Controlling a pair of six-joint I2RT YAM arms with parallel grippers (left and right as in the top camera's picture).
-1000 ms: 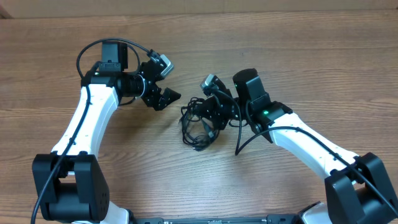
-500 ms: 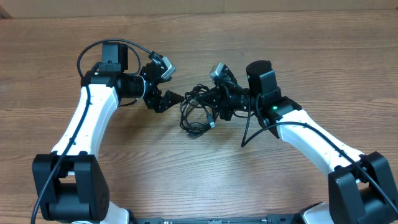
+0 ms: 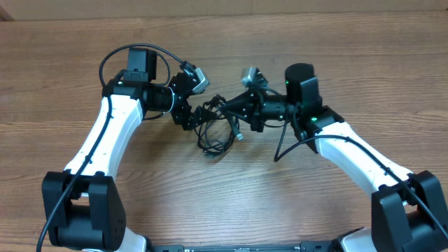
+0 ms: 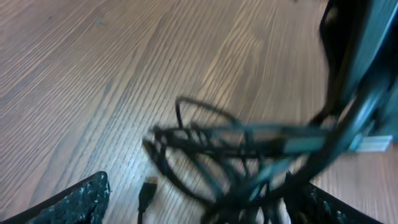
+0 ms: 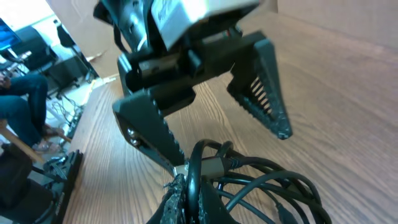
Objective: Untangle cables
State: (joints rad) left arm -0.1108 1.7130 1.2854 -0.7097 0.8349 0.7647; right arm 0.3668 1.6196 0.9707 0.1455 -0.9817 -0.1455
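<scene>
**Desk:** Where are the cables in this one?

**Photographer:** The cables (image 3: 213, 129), a knot of thin black loops, sit between the two arms, a little toward 12 o'clock from the middle of the wooden bench (image 3: 336, 56). The top of the bundle is lifted. The lower loops droop toward 6 o'clock, close to the wood.

**Desk:** Which arm has hold of them?

**Photographer:** The right pincer (image 3: 221, 106) reaches in from 3 o'clock and is clamped tight on strands at the top of the bundle. Its wrist view shows the cords curling out in loops from between the closed fingertips.

**Desk:** And the other?

**Photographer:** The left pincer (image 3: 192, 105) faces it from 9 o'clock with its jaws spread wide, gripping nothing. Its ribbed fingers (image 5: 264, 93) stand on either side of the bundle's near edge. The left wrist view is too blurred to show whether a finger touches a strand.

**Desk:** Any detail worth a line?

**Photographer:** One small plug (image 4: 147, 190) shows at the bundle's 7 o'clock in the left wrist view, near one finger pad.
</scene>
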